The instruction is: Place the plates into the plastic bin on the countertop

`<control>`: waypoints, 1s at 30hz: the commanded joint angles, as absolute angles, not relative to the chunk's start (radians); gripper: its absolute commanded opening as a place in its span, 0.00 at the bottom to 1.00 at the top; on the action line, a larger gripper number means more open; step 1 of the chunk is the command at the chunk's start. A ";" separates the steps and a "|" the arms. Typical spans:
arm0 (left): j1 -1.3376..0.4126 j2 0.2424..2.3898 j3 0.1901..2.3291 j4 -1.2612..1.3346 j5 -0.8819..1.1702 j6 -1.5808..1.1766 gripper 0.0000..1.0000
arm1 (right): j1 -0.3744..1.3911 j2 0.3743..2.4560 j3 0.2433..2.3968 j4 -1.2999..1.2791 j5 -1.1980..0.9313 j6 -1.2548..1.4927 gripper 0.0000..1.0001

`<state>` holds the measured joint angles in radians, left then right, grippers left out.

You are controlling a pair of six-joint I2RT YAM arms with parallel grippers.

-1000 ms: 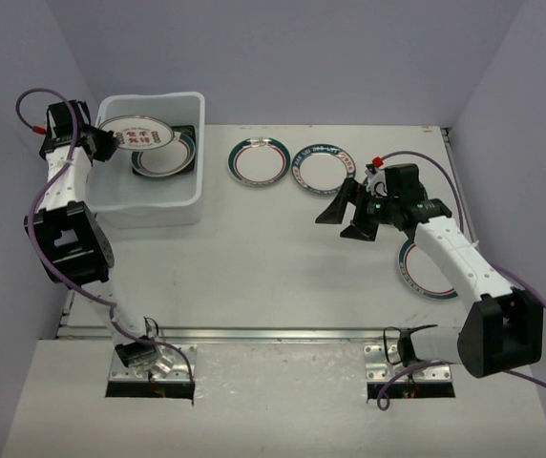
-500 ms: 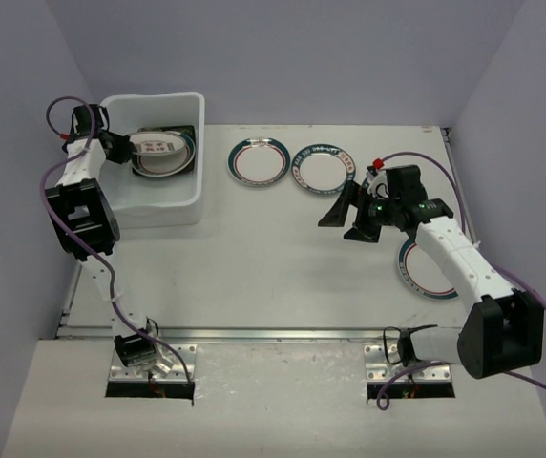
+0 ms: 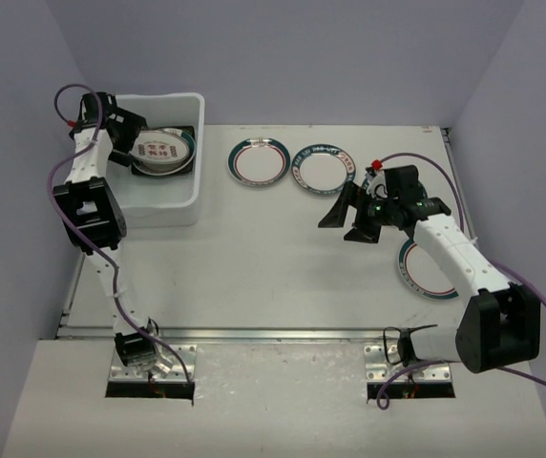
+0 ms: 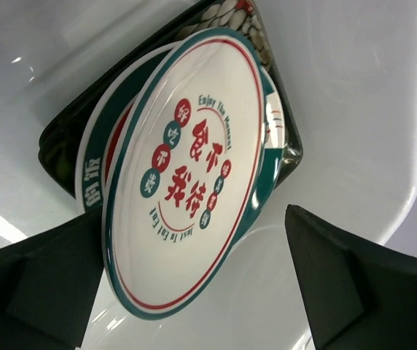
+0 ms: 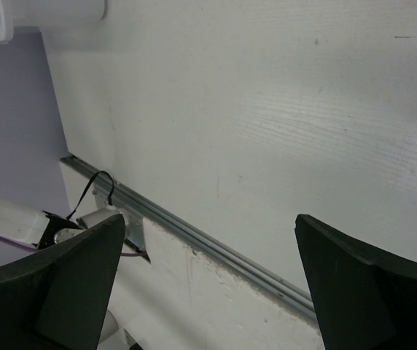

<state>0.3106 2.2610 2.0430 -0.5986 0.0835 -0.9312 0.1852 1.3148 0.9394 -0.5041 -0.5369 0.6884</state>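
1. The left gripper (image 4: 194,219) stands with its fingers wide apart and nothing clamped between them. The round white plate with a teal-red rim and red lettering (image 4: 186,175), which it held above the bin 1 second ago, now lies tilted on the stack inside.
2. That stack rests on a black square plate (image 4: 285,149) on the floor of the white translucent plastic bin (image 3: 155,96), which sits at the far left corner of the pale off-white countertop (image 3: 254,258).
3. Half a second ago the gripper was lowering the plate; now it has opened, so this drop looks finished.
4. The right gripper (image 3: 349,216) hovers empty, fingers apart, over bare countertop, almost where it was before.
5. 4 round teal-rimmed plates (image 3: 259,159) lie outside the bin — 2 side by side to its right, 2 partly under the right arm — so the task seems about halfway.
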 commanded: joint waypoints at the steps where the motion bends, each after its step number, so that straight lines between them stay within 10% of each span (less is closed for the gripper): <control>1: 0.275 2.302 2.245 -0.776 -0.031 -0.864 1.00 | 0.183 1.325 0.988 -0.488 -0.522 0.675 0.99; 30: 0.186 2.348 2.220 -0.972 -0.113 -0.692 1.00 | 0.181 1.380 0.952 -0.411 -0.646 0.727 0.99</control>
<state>0.1909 2.3306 2.1634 -0.9233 -0.1170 -0.7235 0.1852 1.3637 0.9514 -0.4593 -0.5987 0.7103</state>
